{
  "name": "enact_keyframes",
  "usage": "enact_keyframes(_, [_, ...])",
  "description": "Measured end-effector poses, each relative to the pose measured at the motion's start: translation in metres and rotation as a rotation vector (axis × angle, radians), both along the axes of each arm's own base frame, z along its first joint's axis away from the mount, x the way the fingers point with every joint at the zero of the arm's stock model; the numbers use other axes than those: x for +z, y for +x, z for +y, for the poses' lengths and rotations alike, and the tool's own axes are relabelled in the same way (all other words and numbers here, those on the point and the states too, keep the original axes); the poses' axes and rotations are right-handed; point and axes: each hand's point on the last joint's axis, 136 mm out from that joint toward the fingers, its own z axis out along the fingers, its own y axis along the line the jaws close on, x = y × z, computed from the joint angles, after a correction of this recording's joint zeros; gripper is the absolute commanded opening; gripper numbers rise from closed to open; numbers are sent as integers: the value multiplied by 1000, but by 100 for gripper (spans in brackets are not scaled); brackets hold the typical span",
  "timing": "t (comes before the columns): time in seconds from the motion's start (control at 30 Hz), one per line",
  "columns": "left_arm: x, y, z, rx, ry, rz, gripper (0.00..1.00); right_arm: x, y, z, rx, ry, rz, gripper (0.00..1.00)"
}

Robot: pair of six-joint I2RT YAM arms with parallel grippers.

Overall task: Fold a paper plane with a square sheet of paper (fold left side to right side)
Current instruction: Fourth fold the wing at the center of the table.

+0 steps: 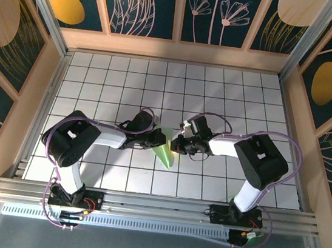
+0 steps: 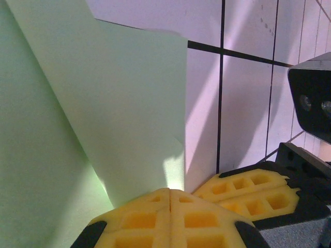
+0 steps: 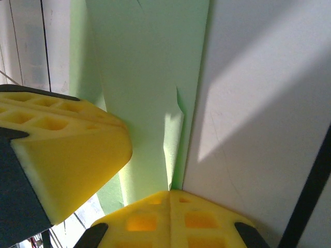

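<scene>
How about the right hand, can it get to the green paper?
Likely yes: the right hand is shut right at the edge of the green paper and seems to pinch it. The left hand sits beside it, not blocking.

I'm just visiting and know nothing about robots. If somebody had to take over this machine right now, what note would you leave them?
Left hand: shut, pinching the near edge of the green paper.
Right hand: shut, pinching the same paper from the other side.
Paper: between the two hands, over the middle of the gridded table.
Done: the paper is folded into a narrow, pointed shape with overlapping layers.
Left: probably firming the creases and shaping the wings, then letting go. I cannot tell how close the plane is to finished.
</scene>
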Motion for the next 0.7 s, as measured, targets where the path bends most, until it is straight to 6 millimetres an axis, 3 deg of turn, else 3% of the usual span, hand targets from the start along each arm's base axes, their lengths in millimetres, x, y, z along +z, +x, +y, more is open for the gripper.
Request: enact_keyframes(0.7, [-10,-3,9,19,35,5,2,0,0,1,4,-2,-6,0])
